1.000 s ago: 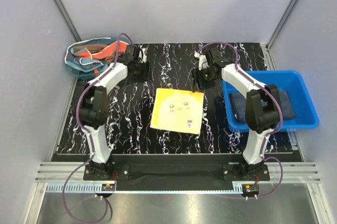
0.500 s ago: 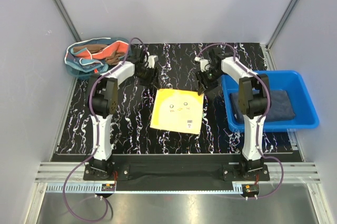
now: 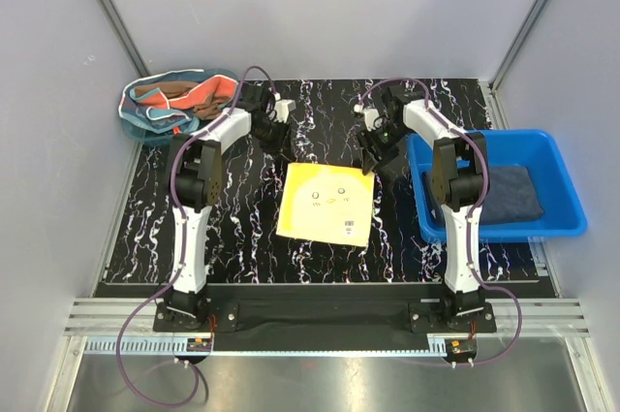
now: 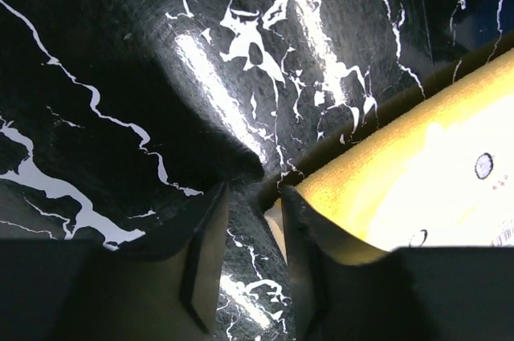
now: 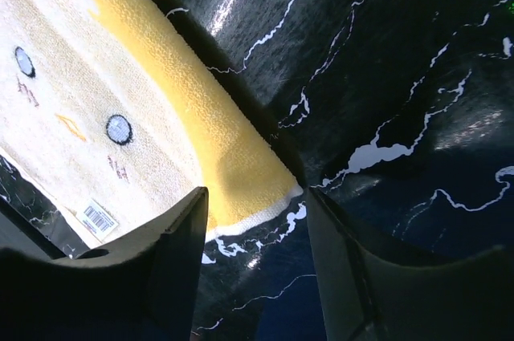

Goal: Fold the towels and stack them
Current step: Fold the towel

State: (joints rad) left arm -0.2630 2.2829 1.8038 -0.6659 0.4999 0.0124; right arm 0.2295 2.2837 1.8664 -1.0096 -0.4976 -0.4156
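A yellow towel with small face marks lies flat at the middle of the black marbled table. My left gripper is low at its far left corner. In the left wrist view, the left gripper is open with bare table in the narrow gap, and the towel's corner touches the right finger. My right gripper stands open over the far right corner. In the right wrist view that towel corner lies between the fingers of the right gripper. A dark grey-blue towel lies in the blue bin.
The blue plastic bin stands at the right edge of the table, close to the right arm. A teal mesh basket at the far left corner holds a heap of orange-red and brown cloth. Grey walls enclose the table.
My left gripper has swung from beside the basket to the yellow towel's far left corner, and its jaws have narrowed. The right gripper has shifted only slightly at the far right corner.
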